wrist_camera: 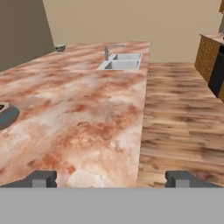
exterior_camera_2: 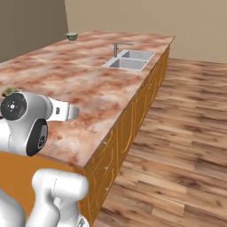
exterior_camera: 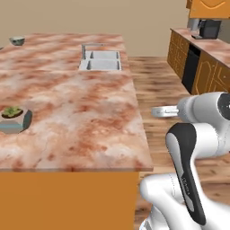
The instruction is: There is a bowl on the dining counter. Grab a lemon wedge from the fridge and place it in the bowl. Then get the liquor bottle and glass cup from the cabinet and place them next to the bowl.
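The gripper [wrist_camera: 111, 178] hangs wide open and empty. The bowl [wrist_camera: 60, 47] sits far ahead, left of it, across the counter [wrist_camera: 87, 113].

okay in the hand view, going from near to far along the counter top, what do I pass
gripper fingertips, standing open → grey planter at the left edge → double sink with its faucet → small bowl at the far corner.

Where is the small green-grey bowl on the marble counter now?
The small green-grey bowl stands at the far left corner of the pink marble counter, left of the steel double sink; in the hand view it appears top left.
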{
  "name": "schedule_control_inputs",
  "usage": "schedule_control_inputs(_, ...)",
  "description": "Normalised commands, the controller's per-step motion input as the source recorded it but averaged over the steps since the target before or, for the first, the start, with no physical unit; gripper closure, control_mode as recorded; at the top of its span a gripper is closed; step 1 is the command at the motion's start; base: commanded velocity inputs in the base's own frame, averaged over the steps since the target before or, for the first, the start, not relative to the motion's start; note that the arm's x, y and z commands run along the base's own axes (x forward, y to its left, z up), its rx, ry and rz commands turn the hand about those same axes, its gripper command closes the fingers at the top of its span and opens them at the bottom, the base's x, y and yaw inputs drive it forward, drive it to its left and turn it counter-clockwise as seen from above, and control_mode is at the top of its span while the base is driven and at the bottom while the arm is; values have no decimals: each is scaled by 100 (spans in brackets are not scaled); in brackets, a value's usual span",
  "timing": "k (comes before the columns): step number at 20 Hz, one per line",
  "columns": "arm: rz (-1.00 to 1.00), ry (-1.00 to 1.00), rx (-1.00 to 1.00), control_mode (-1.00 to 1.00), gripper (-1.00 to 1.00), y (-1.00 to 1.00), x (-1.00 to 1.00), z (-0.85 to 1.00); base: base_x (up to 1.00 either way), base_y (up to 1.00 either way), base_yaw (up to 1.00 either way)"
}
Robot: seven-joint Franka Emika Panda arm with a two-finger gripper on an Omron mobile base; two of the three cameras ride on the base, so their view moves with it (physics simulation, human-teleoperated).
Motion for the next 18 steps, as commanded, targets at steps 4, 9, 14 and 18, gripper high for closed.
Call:
schedule_control_inputs(4,0,0,0,100,-100,0,0,0,0,-100,19)
schedule_control_inputs(9,0,0,0,100,-100,0,0,0,13,-100,14)
schedule_control_inputs(14,0,0,0,100,-100,0,0,0,20,-100,9)
schedule_control_inputs(18,0,0,0,100,-100,0,0,0,71,-98,1)
